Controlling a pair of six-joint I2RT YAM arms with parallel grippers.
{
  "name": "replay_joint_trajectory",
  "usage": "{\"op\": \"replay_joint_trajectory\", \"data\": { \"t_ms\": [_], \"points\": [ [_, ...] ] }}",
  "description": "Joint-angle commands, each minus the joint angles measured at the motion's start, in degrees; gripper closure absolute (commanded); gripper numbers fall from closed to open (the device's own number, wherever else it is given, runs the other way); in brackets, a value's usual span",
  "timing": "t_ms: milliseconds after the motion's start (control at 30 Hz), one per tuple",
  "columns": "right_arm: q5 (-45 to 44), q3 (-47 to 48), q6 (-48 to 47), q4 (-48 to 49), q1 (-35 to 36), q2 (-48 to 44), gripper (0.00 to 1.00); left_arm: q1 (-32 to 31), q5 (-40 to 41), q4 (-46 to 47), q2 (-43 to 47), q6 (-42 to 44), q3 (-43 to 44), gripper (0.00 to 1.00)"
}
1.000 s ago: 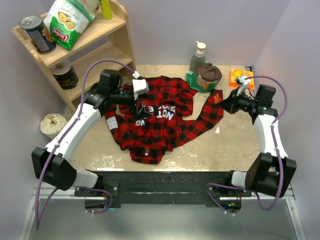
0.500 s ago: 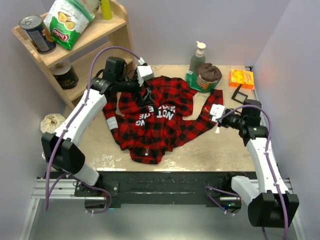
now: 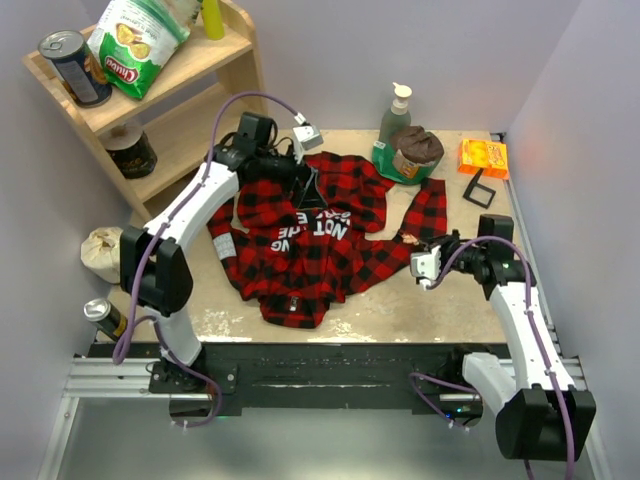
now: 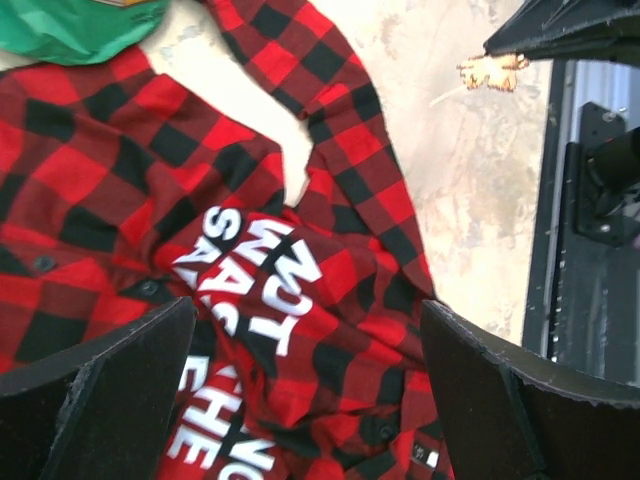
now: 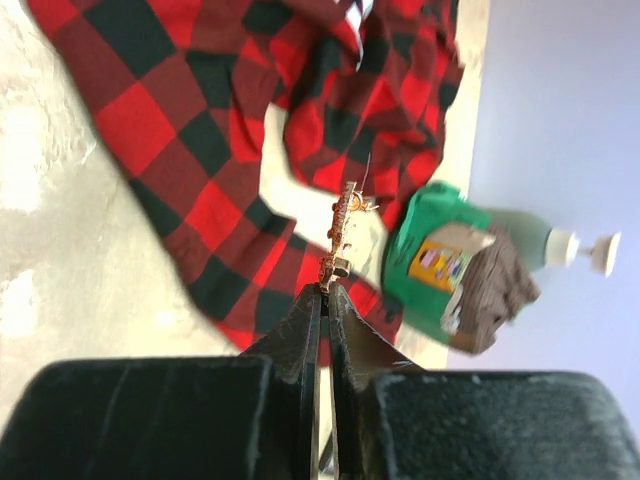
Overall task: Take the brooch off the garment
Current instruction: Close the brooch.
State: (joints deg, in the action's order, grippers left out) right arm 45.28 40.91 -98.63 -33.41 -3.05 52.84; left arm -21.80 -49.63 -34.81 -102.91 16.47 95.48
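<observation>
The garment (image 3: 320,250), a red-and-black plaid shirt with white letters, lies crumpled mid-table. My right gripper (image 3: 410,241) is shut on the brooch (image 3: 407,237), a tiny gold-tan ornament, just off the right sleeve's edge. In the right wrist view the brooch (image 5: 340,232) sticks out past the pinched fingertips of that gripper (image 5: 325,288), with the plaid sleeve (image 5: 150,110) behind. The left wrist view shows the brooch (image 4: 492,70) against bare tabletop, apart from the shirt (image 4: 100,170). My left gripper (image 3: 306,187) hangs open over the shirt's upper part, jaws wide around nothing (image 4: 310,400).
At the back stand a green soap bottle (image 3: 395,115), a brown cloth lump (image 3: 417,148), an orange packet (image 3: 482,157) and a small black frame (image 3: 479,188). A wooden shelf (image 3: 230,60) with chips and cans fills the back left. A pale sack (image 3: 105,248) and a can (image 3: 103,315) lie off the left edge.
My right gripper has drawn back from the sleeve cuff toward the near left, carrying the brooch. My left gripper has swung farther back and right over the shirt, still open.
</observation>
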Motion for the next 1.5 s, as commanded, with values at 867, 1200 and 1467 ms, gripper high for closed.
{"op": "replay_joint_trajectory", "data": {
  "t_ms": [867,1200,1467],
  "points": [
    [10.7,5.8,-38.6,-12.9,-4.3,5.3,1.00,-11.8,1.5,8.2,-4.2,-4.7,-5.8,0.00],
    [-1.5,10.6,-15.0,-3.6,-4.3,5.0,1.00,-11.6,11.9,-13.1,-6.7,2.8,8.8,0.01],
    [-4.7,6.8,-2.7,12.7,-4.3,-7.2,1.00,-11.6,10.8,-17.8,-5.9,5.4,12.2,0.01]
  ]
}}
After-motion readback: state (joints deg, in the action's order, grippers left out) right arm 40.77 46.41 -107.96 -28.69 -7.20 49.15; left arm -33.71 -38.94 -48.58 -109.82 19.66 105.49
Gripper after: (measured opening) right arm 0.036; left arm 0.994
